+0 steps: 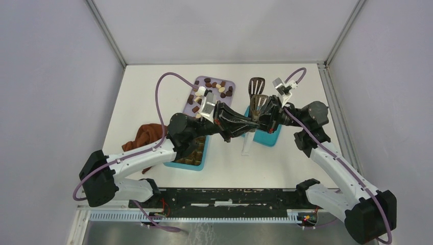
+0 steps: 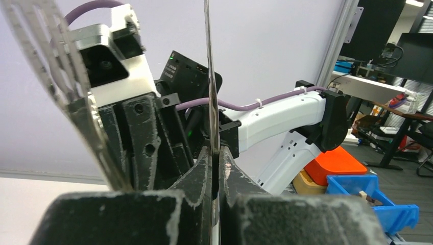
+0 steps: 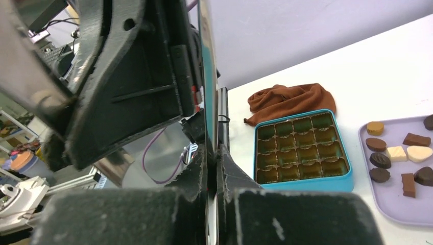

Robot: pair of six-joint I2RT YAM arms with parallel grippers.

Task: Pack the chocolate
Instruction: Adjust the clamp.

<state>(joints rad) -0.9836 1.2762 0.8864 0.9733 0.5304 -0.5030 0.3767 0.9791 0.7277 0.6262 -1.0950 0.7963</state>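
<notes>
My left gripper (image 2: 215, 155) is pressed tight on a thin spatula (image 2: 209, 76), seen edge-on. My right gripper (image 3: 212, 153) pinches another blade (image 3: 206, 61) the same way. Well below both, on the counter (image 3: 357, 66), sits the teal box (image 3: 306, 182). Near it the chocolate (image 3: 395, 153) lies on a lilac tray (image 3: 408, 214), with a cloth (image 3: 288, 99) beyond.

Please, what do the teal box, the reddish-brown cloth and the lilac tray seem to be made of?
Teal square box: probably plastic or painted tin, smooth; its brown gridded insert looks like glossy moulded plastic.
Reddish-brown cloth: soft fabric, matte, crumpled in folds.
Lilac flat tray: likely matte plastic or silicone, with a rounded rim.
</notes>
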